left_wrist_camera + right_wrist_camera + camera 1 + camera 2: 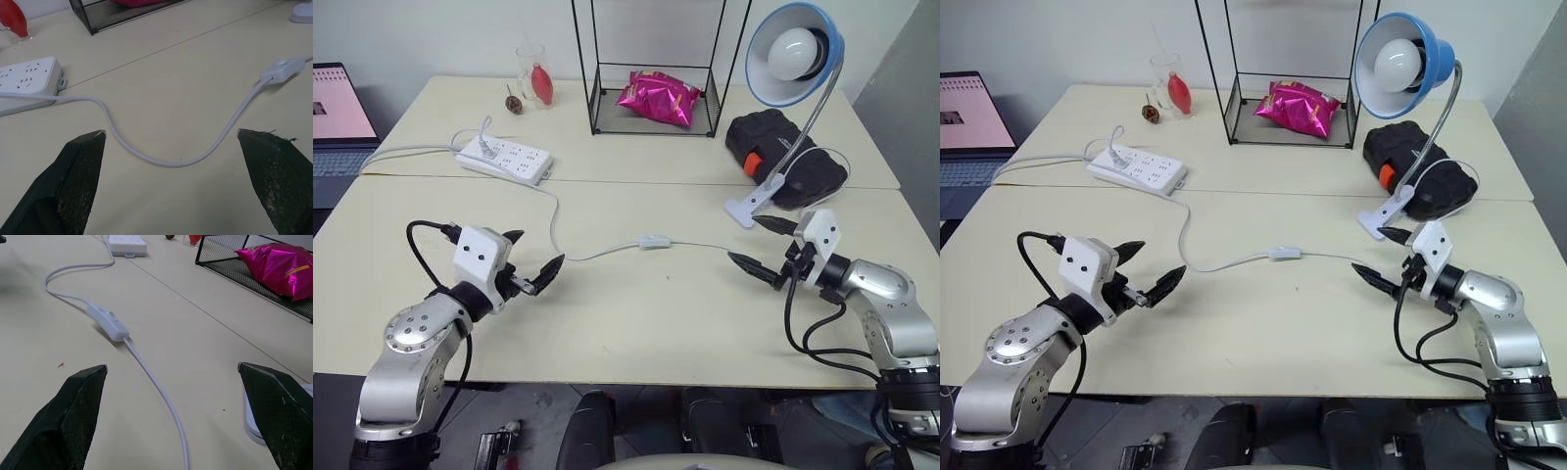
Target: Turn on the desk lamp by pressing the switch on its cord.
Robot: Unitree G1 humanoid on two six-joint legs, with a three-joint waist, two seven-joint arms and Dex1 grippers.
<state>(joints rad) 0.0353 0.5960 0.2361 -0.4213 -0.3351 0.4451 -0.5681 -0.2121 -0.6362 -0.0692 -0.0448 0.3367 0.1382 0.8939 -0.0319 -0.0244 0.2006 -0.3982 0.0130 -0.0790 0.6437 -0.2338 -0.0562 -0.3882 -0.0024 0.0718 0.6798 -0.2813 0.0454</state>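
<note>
so, both my grippers hover a hand's width above the table [636,323], nothing in either. my left gripper [532,264] has its fingers spread wide, pointing toward 2 o'clock, and my right gripper [761,247] is just as wide, pointing toward 9 o'clock. the switch [654,241] lies flat on the table between them, well apart from both, nearer my right. the cord [597,253] runs from the switch toward 9 o'clock, curves up to the power strip [505,160] at about 10 o'clock, and on the other side runs thin toward the desk lamp [793,59]. the lamp stands at 2 o'clock, its clamp base [751,204] on the table just beyond my right gripper, the bulb unlit.
</note>
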